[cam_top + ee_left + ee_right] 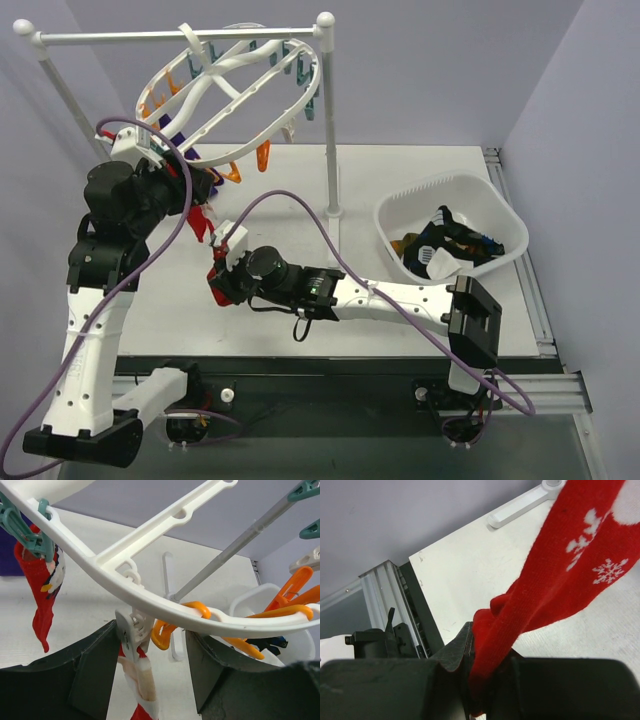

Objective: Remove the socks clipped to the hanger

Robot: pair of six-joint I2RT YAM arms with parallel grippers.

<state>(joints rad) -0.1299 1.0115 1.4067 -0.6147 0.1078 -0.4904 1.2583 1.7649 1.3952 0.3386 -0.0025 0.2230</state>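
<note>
The white oval hanger hangs tilted from the rail, with orange and teal clips on it. My left gripper is raised under its rim and stands open. In the left wrist view its fingers flank a white clip that pinches a red-and-white sock. That sock runs down to my right gripper. The right gripper is shut on the sock's red toe end, which has white snowflakes. A second red sock hangs from a teal clip. A purple sock shows behind the frame.
A white pole stand carries the hanger, and its foot stands mid-table. At the right a white basin holds several socks. Purple cables loop over both arms. Loose orange clips dangle to the right of my left gripper.
</note>
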